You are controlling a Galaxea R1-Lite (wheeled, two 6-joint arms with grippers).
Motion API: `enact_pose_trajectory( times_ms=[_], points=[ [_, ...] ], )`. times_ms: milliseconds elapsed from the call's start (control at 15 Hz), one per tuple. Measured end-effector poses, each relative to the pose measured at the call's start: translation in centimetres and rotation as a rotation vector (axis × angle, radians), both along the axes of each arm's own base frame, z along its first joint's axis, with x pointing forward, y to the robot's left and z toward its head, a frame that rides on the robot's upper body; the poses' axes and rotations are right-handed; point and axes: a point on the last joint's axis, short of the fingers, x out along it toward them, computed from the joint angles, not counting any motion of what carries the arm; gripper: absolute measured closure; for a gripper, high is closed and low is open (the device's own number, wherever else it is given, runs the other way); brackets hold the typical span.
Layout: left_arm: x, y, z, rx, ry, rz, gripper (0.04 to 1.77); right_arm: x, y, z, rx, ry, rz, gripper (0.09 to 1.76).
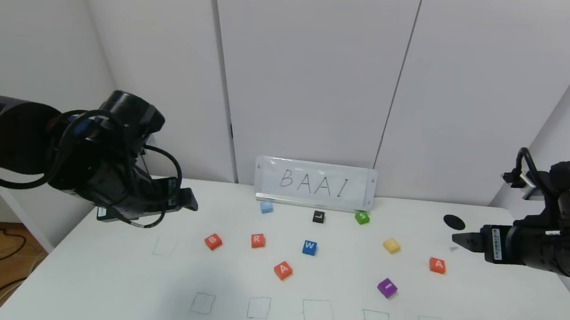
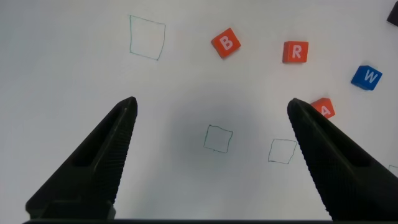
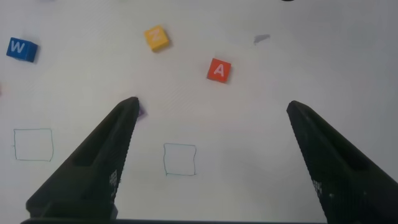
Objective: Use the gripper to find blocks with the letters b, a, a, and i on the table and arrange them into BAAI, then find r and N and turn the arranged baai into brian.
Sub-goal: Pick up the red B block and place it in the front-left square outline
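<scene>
The B block [image 1: 213, 241], orange-red with a white letter, lies flat at about nine o'clock of the scattered group, turned a little so its letter tilts counterclockwise; the R block [image 1: 257, 240], same colour, sits just to its three o'clock, nearly square to the counter [image 1: 96, 277] edge. One A block [image 1: 282, 270] lies toward six o'clock, rotated slightly, and the other A block [image 1: 437, 265] rests well apart at three o'clock. The purple I block [image 1: 387, 287] sits at five o'clock, its letter lying sideways. Around them are a blue W block [image 1: 309, 247], a yellow block [image 1: 391, 245], a green S block [image 1: 362, 217], a black L block [image 1: 318, 216] and a pale blue block [image 1: 266, 207]. A sign [image 1: 315, 183] at twelve o'clock reads BAAI. Green-drawn squares [image 1: 318, 312] line the near edge. The left gripper [image 2: 211, 115] and right gripper [image 3: 211, 115] hover above the counter, both spread wide and holding nothing.
</scene>
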Motion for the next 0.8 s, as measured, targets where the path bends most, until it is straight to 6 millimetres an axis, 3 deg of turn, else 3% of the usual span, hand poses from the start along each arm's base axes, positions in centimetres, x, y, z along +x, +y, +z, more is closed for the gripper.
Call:
enact_pose_trajectory(
  times_ms=[800],
  points=[
    [6.5,-2.3,-2.4,-0.144,0.180,0.252,0.09,-1.1,0.5,0.7,0.007,-0.022,0.027,0.14]
  ],
)
